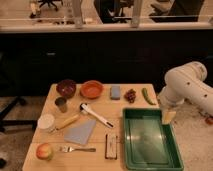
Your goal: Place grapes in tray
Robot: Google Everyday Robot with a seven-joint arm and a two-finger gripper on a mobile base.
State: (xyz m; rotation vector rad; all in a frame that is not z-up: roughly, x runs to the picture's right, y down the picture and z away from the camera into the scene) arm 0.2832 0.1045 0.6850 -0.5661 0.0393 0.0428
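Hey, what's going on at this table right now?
A one-armed robot is meant to put the grapes in the tray. Its gripper hangs open and empty by the tray's rim. The grapes lie on the table behind the tray, between a blue block and a green pepper. Nothing is in the tray.
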